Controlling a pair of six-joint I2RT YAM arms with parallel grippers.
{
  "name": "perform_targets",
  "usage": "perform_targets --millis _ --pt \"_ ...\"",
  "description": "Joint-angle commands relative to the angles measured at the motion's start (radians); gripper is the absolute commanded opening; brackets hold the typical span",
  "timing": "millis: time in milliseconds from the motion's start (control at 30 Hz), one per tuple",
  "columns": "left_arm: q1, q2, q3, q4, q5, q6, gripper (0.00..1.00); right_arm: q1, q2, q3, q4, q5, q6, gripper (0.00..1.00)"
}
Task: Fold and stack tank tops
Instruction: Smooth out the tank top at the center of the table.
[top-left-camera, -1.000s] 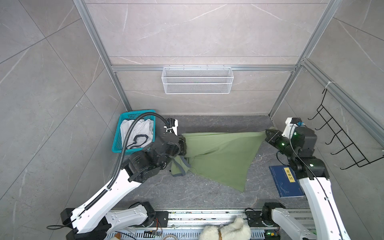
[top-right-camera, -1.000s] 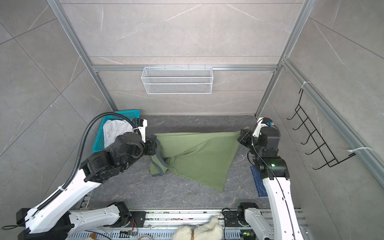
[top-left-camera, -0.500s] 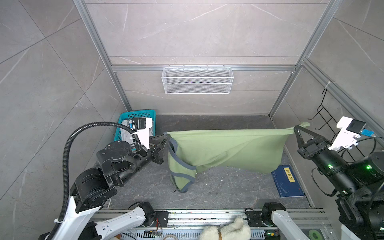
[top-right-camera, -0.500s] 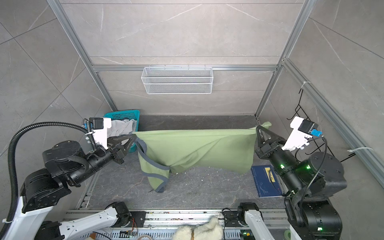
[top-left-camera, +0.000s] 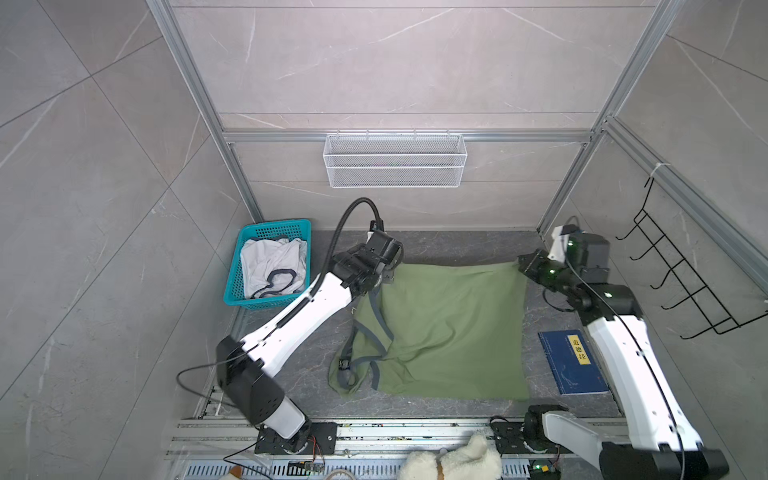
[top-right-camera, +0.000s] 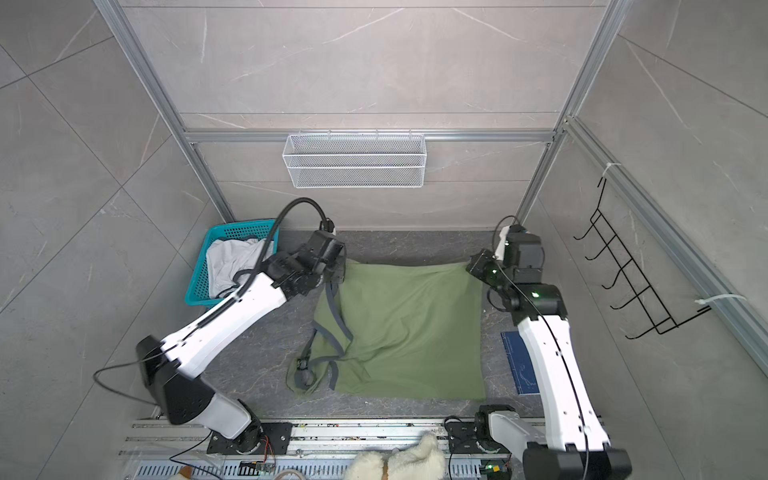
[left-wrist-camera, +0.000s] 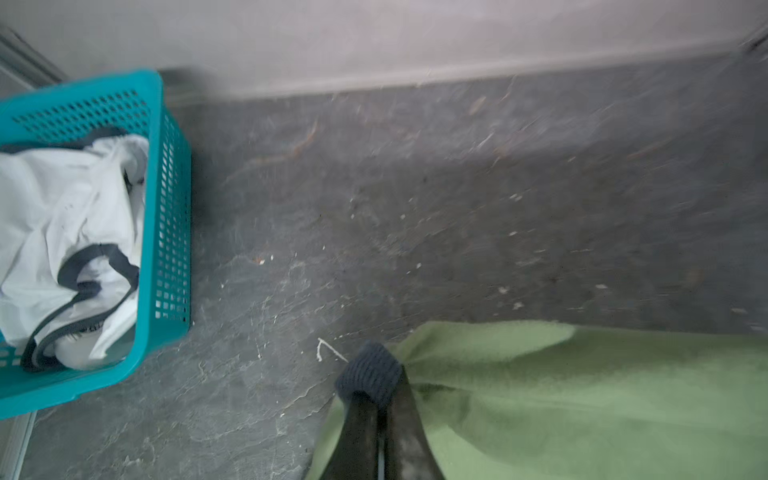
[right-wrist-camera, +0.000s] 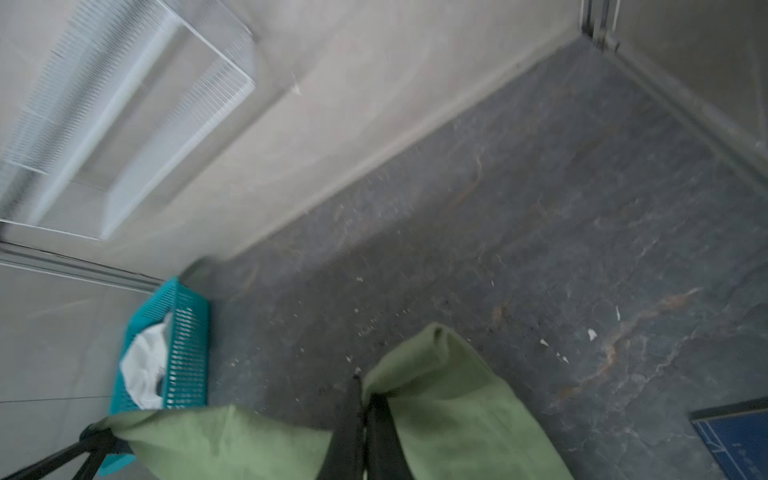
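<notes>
On tabletop (top-left-camera: 457, 249): one olive top (top-left-camera: 449, 328), in teal basket: one white top (top-left-camera: 270, 266)

Left arm (top-left-camera: 299, 316) stretched forward, right arm (top-left-camera: 623, 357) likewise, jaws seemingly clamped

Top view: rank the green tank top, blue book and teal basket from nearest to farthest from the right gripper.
1. The green tank top: its corner is pinched in the right gripper.
2. The blue book: lying flat, right side.
3. The teal basket: far across, left side.
</notes>
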Motion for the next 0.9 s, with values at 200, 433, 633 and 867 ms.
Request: perform_targets --millis 200,433,633,867 --pt "0.119 0.281 0.092 0.175 0.145 0.014 0.00 0.092 0.244 -0.111 0.274 0.209 -0.005 0.00" --pt "0.154 0.426 0.208 0.225 0.190 0.060 0.00 0.002 0.377 -0.133 0.449 0.151 0.051 0.00" --pt "0.174 0.539 0.342 0.217 0.235 0.075 0.00 -0.022 0.500 -0.045 0.504 0.137 0.047 0.00" --pt "0.183 0.665 0.644 -0.060 0.164 0.063 0.66 -0.033 0.631 0.123 0.380 0.204 0.019 0.59"
